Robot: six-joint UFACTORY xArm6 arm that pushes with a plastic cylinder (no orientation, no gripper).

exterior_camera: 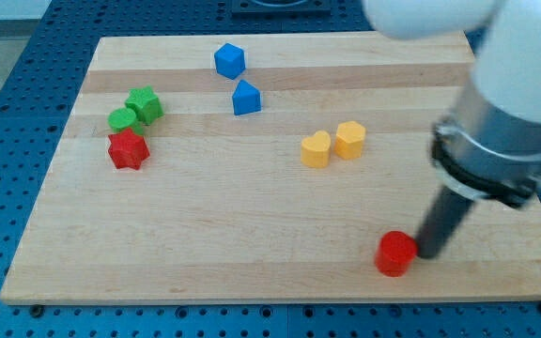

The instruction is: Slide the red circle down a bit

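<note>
The red circle [395,253] lies near the board's bottom edge, right of centre. My tip [428,254] rests on the board just to the right of it, touching or almost touching its side. The dark rod rises up and to the right into the white arm [505,113], which hides the board's right part.
A red star [128,149] lies at the left with a green circle [121,119] and a green star [145,104] above it. A blue hexagon [229,60] and a blue block [246,98] lie at the top. A yellow heart [316,149] and yellow hexagon [349,139] lie in the middle. The wooden board [205,235] is edged by a blue perforated table.
</note>
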